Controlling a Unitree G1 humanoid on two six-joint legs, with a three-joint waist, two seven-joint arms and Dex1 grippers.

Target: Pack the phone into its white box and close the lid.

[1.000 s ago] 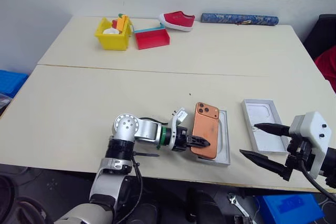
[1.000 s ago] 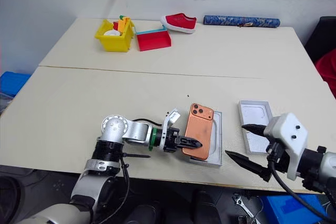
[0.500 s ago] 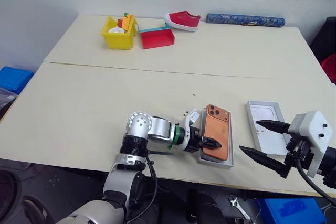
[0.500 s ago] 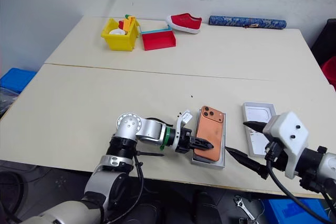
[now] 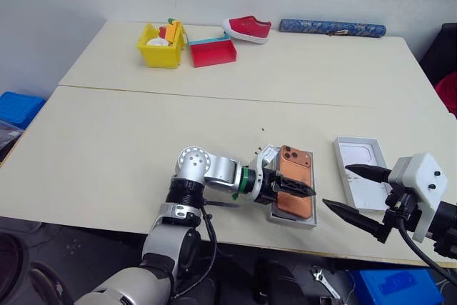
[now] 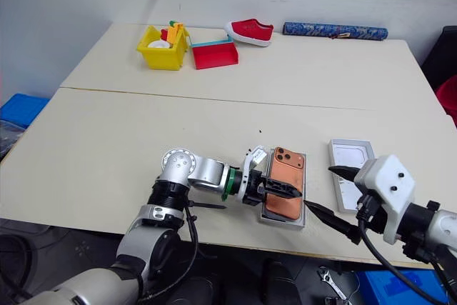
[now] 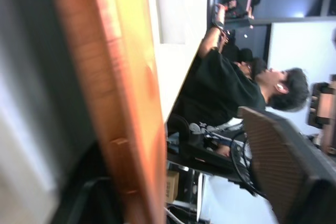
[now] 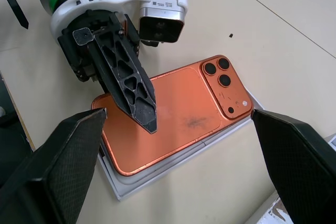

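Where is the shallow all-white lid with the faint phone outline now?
The all-white lid lies open side up near the table's front edge, on the robot's right, just beyond the right gripper and apart from the orange phone.

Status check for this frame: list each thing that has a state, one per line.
phone: lying camera side up on the white box, slightly skewed
lid: off, lying inside-up on the table beside the box
left gripper: open, over the phone
right gripper: open, holding nothing

yellow bin, red tray, red shoe and blue roll line the table's far edge.
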